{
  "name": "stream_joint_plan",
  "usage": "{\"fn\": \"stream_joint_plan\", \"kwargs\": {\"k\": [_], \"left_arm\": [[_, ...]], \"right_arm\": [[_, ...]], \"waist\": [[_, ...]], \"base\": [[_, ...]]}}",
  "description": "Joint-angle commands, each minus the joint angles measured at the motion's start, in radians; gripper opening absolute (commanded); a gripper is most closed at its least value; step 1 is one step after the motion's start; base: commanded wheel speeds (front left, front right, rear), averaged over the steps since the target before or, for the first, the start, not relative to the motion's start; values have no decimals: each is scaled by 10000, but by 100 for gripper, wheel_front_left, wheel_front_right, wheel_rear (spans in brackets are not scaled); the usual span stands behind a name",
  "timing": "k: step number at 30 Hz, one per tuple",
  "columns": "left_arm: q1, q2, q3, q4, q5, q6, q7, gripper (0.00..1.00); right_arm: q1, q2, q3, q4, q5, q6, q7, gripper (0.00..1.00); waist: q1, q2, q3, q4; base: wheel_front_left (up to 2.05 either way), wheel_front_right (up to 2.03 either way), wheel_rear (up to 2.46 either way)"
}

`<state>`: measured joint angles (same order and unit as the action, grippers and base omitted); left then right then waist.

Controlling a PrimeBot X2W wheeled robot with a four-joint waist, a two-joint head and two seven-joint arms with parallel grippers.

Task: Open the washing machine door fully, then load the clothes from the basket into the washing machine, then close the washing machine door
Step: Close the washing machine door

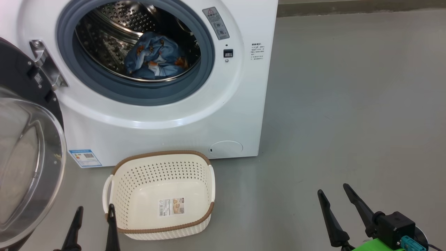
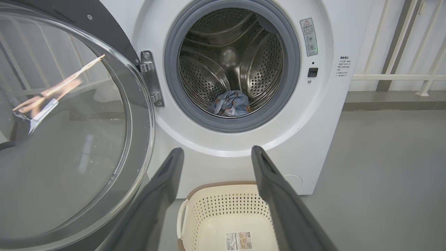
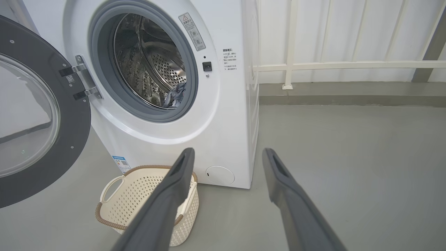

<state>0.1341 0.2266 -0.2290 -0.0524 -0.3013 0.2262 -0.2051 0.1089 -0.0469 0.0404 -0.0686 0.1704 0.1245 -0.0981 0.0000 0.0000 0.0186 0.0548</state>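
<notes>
the big white boxy front-loading washing machine (image 1: 167, 129) stands with its round black-ringed glass door (image 1: 21, 146) swung wide open at the left. the cream perforated plastic basket (image 1: 163, 154) sits on the grey floor (image 1: 348, 122) just before it. the blue printed clothes (image 1: 155, 57) lie in the steel drum (image 1: 115, 21). the left gripper (image 1: 96, 207) and right gripper (image 1: 332, 188) are both released, fingers spread.

The grey floor (image 1: 348, 104) carries the white washer (image 1: 167, 129) and a cream basket (image 1: 156, 174). The basket stands just right of the left tool (image 1: 96, 206), and the washer just beyond it. The right tool (image 1: 332, 188) is well to the basket's right.
</notes>
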Motion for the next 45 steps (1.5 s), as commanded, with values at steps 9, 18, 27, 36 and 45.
{"fn": "stream_joint_plan", "kwargs": {"k": [9, 18, 27, 36, 45], "left_arm": [[-436, 159, 242, -153, -64, 121, -121, 100], [-560, 130, 193, -184, -79, 138, -185, 100], [-692, -75, 245, -141, -222, 209, -325, 100], [-798, -272, 193, 123, -283, 180, -443, 100], [-720, -283, 260, 236, -340, 206, -488, 100]], "right_arm": [[-154, -33, 171, -313, -52, 62, 41, 100], [-175, -33, 199, -453, -73, 62, 104, 100], [-412, -33, 321, -529, -261, 62, 252, 100], [-486, -33, 359, -570, -376, 62, 371, 100], [-498, -33, 475, -545, -297, 62, 385, 100]], "waist": [[0, 0, -60, 100], [0, 0, 119, 893], [0, 0, 328, 2582], [0, 0, 326, 4005], [0, 0, 264, 4712]], "base": [[0, 0, 0], [0, 0, 0], [0, 0, 0], [0, 0, 0], [0, 0, 0]]}}
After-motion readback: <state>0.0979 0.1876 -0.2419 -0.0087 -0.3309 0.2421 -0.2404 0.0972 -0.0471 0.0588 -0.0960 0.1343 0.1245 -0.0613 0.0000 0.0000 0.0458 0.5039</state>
